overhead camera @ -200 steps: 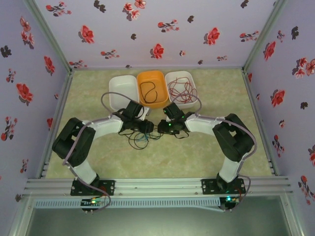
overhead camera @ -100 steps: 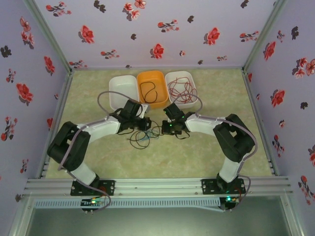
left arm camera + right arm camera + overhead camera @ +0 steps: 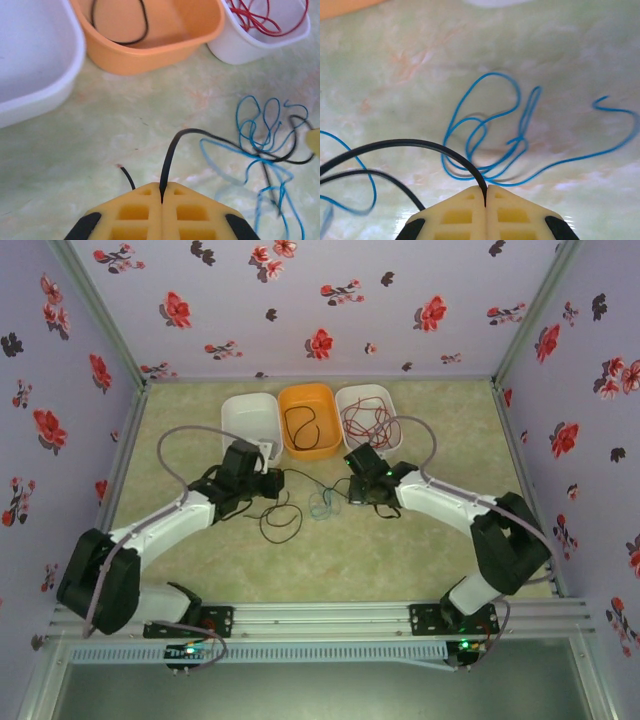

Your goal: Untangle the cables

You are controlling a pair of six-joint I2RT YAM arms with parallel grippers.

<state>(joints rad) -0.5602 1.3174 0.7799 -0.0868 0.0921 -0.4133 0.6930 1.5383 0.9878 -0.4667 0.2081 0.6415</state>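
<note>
Left end effector [image 3: 161, 186] pinches the black cable [image 3: 190, 131].

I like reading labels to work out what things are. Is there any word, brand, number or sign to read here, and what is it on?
None can be read.
Left white tub, orange tub, right white tub, flowered walls: no lettering.
Left tool and right tool, each pinching a black cable: no markings.
Small boards at the arm bases: any print is too small to read.
</note>
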